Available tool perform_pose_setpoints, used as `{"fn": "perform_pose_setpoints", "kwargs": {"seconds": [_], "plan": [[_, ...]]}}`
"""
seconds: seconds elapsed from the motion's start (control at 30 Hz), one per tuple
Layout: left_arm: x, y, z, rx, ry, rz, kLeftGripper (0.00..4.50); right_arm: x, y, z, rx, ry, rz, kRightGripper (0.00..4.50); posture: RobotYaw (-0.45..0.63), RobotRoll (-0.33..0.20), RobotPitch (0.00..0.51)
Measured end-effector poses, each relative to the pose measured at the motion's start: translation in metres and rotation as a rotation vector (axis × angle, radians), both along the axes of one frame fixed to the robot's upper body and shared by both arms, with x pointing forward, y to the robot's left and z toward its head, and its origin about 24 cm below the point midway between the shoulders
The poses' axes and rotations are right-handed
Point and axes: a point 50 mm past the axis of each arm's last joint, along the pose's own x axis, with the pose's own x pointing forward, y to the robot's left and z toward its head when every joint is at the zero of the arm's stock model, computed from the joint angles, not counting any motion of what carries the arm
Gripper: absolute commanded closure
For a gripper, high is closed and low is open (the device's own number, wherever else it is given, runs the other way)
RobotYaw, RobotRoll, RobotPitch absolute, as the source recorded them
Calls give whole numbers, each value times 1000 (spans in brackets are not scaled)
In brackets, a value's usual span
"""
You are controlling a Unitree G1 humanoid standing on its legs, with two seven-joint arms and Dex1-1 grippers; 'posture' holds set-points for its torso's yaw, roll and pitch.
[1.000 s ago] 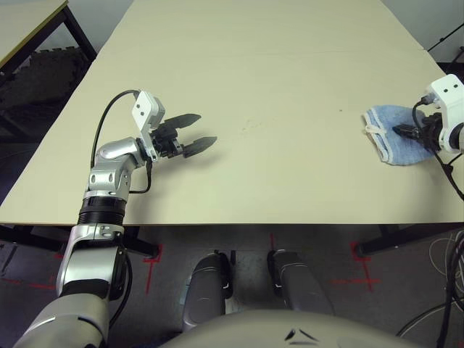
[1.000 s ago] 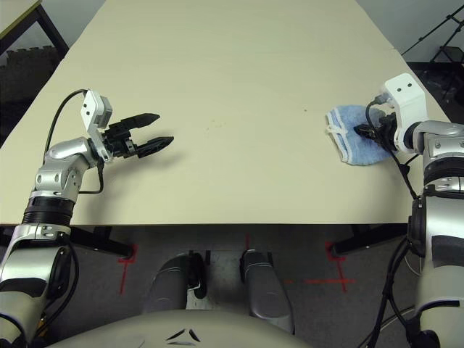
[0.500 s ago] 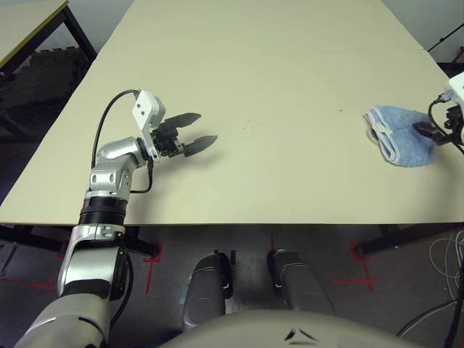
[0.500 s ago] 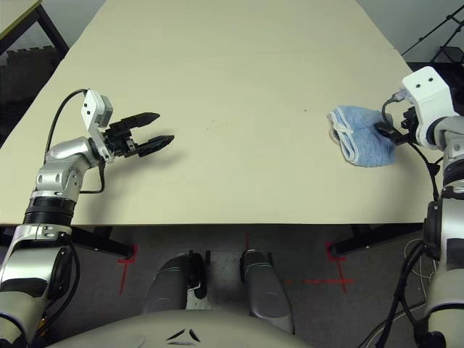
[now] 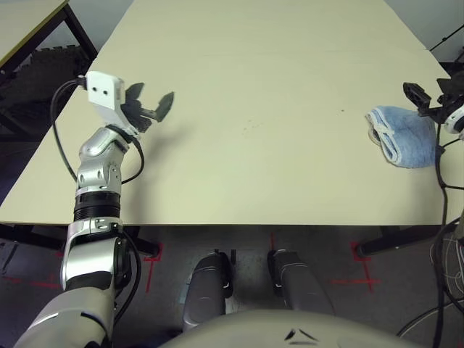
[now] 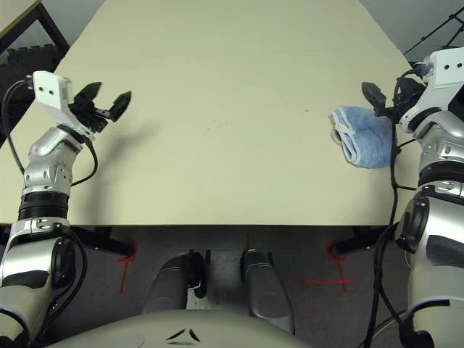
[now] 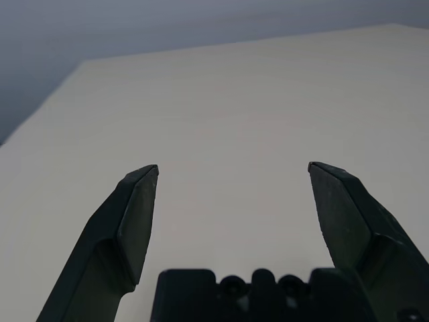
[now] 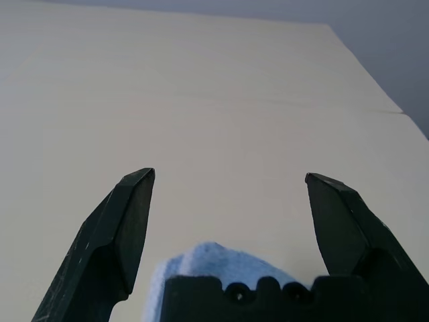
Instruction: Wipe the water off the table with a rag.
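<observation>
The light blue rag (image 5: 402, 135) lies folded near the right edge of the pale table (image 5: 254, 58). Above its right side hangs my right gripper (image 6: 391, 88), open and empty; in the right wrist view the rag (image 8: 214, 268) sits just beneath the spread fingers (image 8: 120, 235). A few faint brownish specks of water (image 5: 250, 125) mark the middle of the table, with one more speck (image 5: 342, 111) farther right. My left gripper (image 5: 148, 104) is raised over the table's left side, open and holding nothing, well to the left of the water.
A smaller tan table (image 5: 29, 22) with a black frame stands at the far left, with dark floor mats (image 5: 36, 80) beside it. Cables (image 5: 446, 261) hang by the table's right front corner.
My left arm has lifted and swung to the left, away from the water. My right gripper has drawn back off the rag and risen beside it. The rag stays on the table.
</observation>
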Motion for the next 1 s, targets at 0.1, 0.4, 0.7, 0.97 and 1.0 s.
{"fn": "perform_pose_setpoints", "kwargs": {"seconds": [0.1, 0.4, 0.7, 0.97, 1.0], "plan": [[-2, 7, -1, -4, -9, 75, 0, 1, 2, -1, 17, -33, -23, 36, -44, 0, 199], [-6, 24, 0, -22, -30, 190, 0, -4, -6, -5, 25, -81, -145, 36, -33, 0, 186], [-4, 26, -4, -22, -18, 192, 0, -11, -17, -4, 16, -122, -225, 36, -45, 0, 182], [6, 21, 2, -11, -20, 161, 0, -17, -24, -7, 18, -131, -266, 36, -73, 0, 181], [6, 20, 3, -6, -23, 156, 0, -17, -24, -7, 17, -131, -267, 36, -73, 0, 181]]}}
